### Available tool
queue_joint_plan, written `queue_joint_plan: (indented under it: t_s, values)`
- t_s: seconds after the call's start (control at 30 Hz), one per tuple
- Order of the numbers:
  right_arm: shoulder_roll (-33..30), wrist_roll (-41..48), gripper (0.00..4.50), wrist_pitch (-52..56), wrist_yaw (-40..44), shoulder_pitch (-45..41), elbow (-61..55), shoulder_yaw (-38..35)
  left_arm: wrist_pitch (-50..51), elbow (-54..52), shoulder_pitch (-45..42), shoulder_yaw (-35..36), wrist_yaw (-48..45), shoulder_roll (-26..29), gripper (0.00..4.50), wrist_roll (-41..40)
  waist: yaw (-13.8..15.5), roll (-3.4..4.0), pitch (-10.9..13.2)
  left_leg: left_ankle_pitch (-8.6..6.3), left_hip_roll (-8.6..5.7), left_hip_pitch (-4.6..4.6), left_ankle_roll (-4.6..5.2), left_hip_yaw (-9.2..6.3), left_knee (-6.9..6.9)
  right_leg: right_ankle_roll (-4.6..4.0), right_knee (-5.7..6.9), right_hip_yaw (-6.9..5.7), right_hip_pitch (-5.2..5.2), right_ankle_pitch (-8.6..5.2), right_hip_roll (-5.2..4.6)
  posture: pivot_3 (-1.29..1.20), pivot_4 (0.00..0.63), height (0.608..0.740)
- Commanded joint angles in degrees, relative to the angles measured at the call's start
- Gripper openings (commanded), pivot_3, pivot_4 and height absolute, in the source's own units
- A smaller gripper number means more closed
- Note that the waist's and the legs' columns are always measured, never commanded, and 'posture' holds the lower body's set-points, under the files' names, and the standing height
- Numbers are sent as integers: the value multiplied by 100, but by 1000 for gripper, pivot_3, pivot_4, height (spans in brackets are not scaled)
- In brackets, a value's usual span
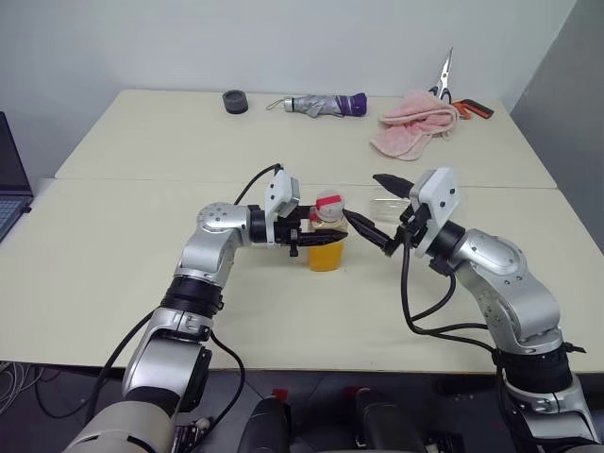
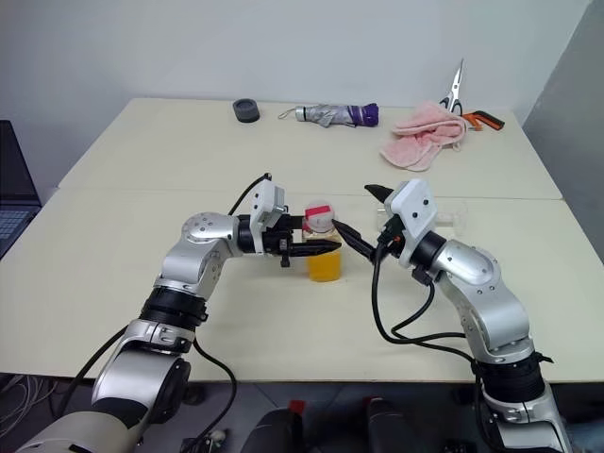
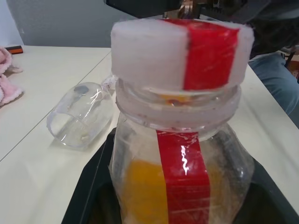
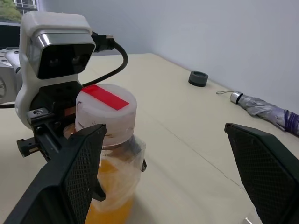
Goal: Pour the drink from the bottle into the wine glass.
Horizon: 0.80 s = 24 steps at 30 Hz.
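The bottle point(image 1: 327, 257) stands upright on the table, its whitish cap point(image 1: 329, 205) on. Orange drink point(image 2: 324, 266) fills its lower part. My left gripper point(image 1: 326, 242) reaches in level from the left and is shut on the bottle's body; its black fingers point(image 3: 91, 186) flank the bottle in the left wrist view. From the right, my right gripper point(image 1: 361, 196) stands open at cap height, one finger point(image 4: 70, 177) close beside the bottle, not gripping it. The wine glass point(image 3: 79, 121) lies on its side on the table behind the right gripper point(image 2: 451, 213).
At the far table edge lie a black ring point(image 1: 235, 101), a folded umbrella point(image 1: 326, 104), a pink towel point(image 1: 415, 127) and scissors point(image 1: 442, 80). A laptop point(image 1: 9, 189) sits at the left edge. A seam point(image 1: 142, 179) runs between the two tabletops.
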Motion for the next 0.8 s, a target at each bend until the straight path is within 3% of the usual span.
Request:
queue_joint_plan:
  t_s: [0.03,0.4,0.8]
  values:
    - [5,99,4337,0,49,-23,-260,-24,-137,-166,-198,89,-23,-10,1869,-93,0,0,0,0,0,0,0,0,0,0,0,0,0,0,0,0,150,740]
    - [-71,90,4337,2,73,-3,-216,-98,-151,-172,-195,99,-23,2,1869,-96,0,0,0,0,0,0,0,0,0,0,0,0,0,0,0,0,150,740]
    - [-618,897,4337,614,691,202,-491,-328,-147,-219,-166,112,-32,44,1869,-114,2,0,0,0,0,0,0,0,0,0,0,0,0,0,0,0,150,740]
